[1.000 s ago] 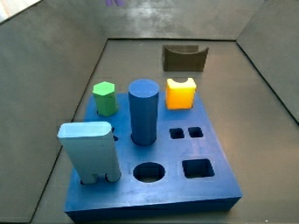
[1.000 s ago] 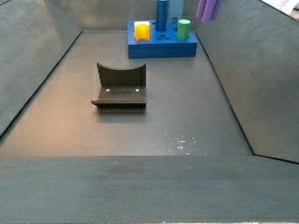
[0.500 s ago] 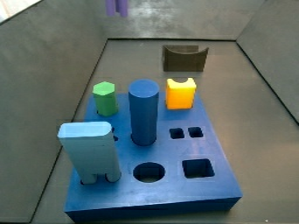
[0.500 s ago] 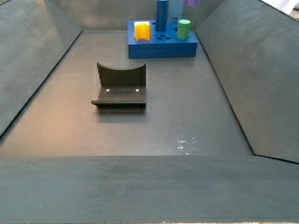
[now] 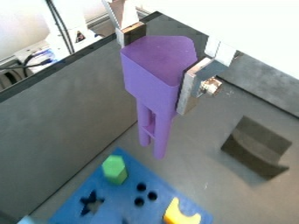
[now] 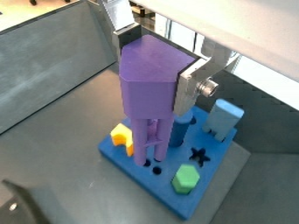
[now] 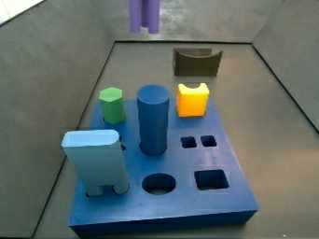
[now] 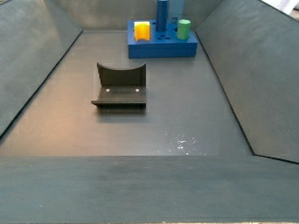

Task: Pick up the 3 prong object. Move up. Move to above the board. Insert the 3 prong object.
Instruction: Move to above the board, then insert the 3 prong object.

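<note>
Tool (image 5: 163, 63) is clamped on the 3 prong object (image 5: 155, 83), silver fingers (image 5: 193, 83) flat against opposite sides of its hexagonal head, prongs hanging straight down. Both wrist views put it high above the board (image 6: 205, 196), over the end with the green hex peg (image 6: 184, 179) and yellow piece (image 6: 121, 136); a side view catches only the prong tips (image 7: 145, 14) at the frame's top edge, well above the board. Handling, my read: rigid light plastic, smooth faces so it may slip if it snags on entry; the head is the right grab point, the thin prongs look like the weak part and could flex or jam if misaligned with the small round holes (image 5: 142, 192) next to the green peg. Olive U-block (image 7: 197, 62) sits on the counter beyond the board. No labels, brands or readable text anywhere.
</note>
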